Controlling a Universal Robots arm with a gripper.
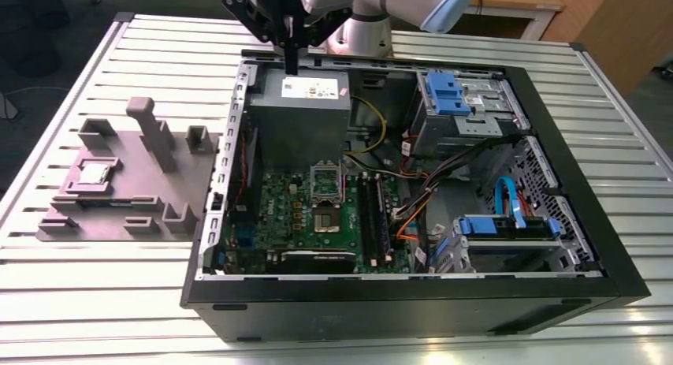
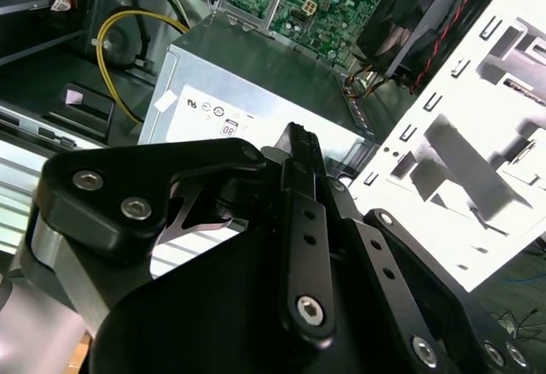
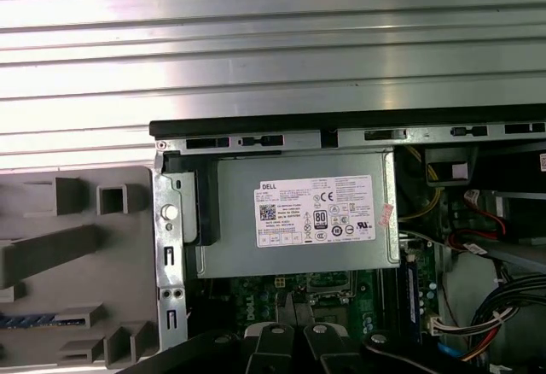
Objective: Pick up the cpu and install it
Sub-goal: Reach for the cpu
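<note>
Overhead, the arm [image 1: 370,24] points straight down above the grey box [image 1: 299,122], fingers [image 1: 290,64] clenched

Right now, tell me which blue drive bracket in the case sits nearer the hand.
The blue bracket in the far corner of the case, level with the power supply below the hand. The other blue bracket sits by the near wall.

- The computer case [image 1: 421,302] lies on the bench [image 1: 158,42].
- Beside the case, on the exterior view's left, a holder block [image 1: 142,195] carries the cpu [image 1: 96,173].
- The tool [image 1: 291,68] hangs above the case.
</note>
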